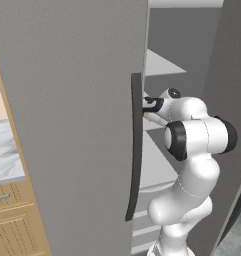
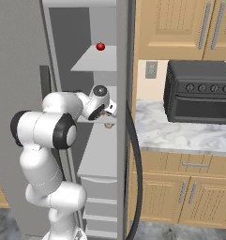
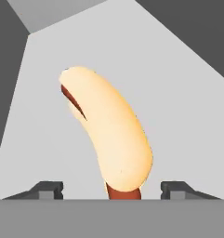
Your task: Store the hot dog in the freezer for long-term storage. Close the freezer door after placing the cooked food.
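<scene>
Jaws spread wide w/ nothing gripped, hot dog lying on white freezer shelf btwn them.

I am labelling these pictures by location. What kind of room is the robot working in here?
Most likely a home kitchen, computer-rendered. A tall grey fridge stands open with white freezer shelves, a black toaster oven sits on a marble countertop, and wooden cabinets hang above.

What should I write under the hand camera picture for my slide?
Hot dog lying on a white freezer shelf, between the open gripper's fingertips.
</scene>
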{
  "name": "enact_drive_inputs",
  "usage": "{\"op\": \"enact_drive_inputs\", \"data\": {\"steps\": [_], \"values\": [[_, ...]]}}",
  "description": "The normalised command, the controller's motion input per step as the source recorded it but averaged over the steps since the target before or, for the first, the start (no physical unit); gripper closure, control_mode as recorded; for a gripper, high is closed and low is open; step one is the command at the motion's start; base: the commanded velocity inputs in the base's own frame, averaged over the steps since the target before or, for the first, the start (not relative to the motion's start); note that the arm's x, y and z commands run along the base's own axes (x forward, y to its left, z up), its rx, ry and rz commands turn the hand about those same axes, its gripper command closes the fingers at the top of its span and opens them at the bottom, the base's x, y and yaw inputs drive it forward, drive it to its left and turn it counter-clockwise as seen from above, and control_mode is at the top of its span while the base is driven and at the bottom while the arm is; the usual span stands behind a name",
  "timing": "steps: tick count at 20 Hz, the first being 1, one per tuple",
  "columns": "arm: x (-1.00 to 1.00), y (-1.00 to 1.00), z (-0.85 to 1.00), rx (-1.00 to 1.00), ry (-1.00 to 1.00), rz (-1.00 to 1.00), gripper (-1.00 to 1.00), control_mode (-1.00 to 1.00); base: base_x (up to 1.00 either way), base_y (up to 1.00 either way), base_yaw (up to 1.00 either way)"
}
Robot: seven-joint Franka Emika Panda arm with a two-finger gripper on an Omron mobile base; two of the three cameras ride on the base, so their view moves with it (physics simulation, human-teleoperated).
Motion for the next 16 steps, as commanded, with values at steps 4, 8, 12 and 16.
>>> {"op": "enact_drive_inputs", "data": {"steps": [4, 8, 12, 16], "values": [[-0.01, 0.00, 0.02, 0.00, 0.00, 0.00, -1.00, -1.00, 0.00, 0.00, 0.00], [-0.30, 0.00, 0.20, 0.00, 0.00, -0.03, -1.00, -1.00, 0.00, 0.00, 0.00], [-0.68, 0.00, 0.24, 0.00, 0.00, -0.03, -1.00, -1.00, 0.00, 0.00, 0.00], [-0.96, 0.00, 0.42, 0.00, -0.06, -0.03, -1.00, -1.00, 0.00, 0.00, 0.00]]}}
